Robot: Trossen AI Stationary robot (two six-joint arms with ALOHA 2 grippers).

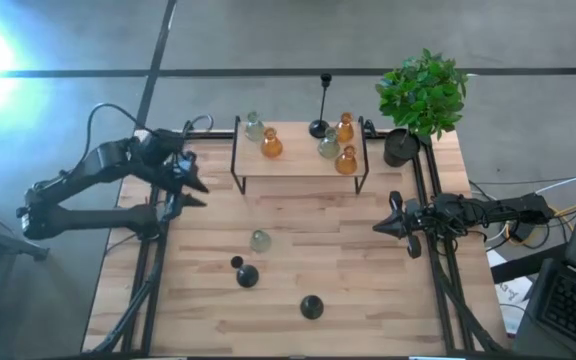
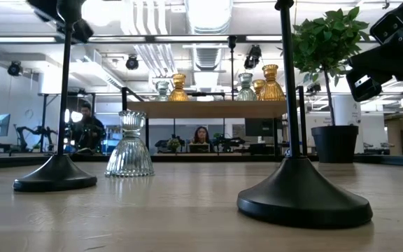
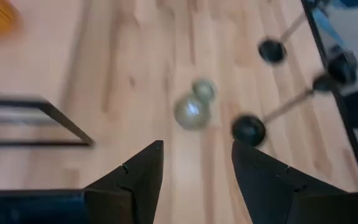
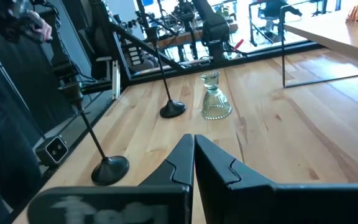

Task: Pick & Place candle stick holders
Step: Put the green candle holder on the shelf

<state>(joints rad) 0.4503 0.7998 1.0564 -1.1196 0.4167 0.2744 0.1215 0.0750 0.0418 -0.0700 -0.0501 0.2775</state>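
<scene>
Clear glass holder (image 1: 260,240) stands upright on the table (image 1: 368,300), ahead of the left gripper (image 3: 196,163), whose jaws are parted and grasp nothing. Left wrist view blurs it; low view shows its ribbing. Two black stemmed holders (image 1: 247,275) (image 1: 311,306) lie beyond; low view cuts off their tops. Right gripper (image 1: 380,227) jaws clenched, empty, well apart. More holders on the wooden shelf (image 1: 298,160).

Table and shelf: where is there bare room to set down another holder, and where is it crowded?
Bare wood lies between the wooden shelf and the clear glass holder, and along the table's left side. The shelf top is crowded with five holders. The front centre holds two black-stemmed holders.
</scene>
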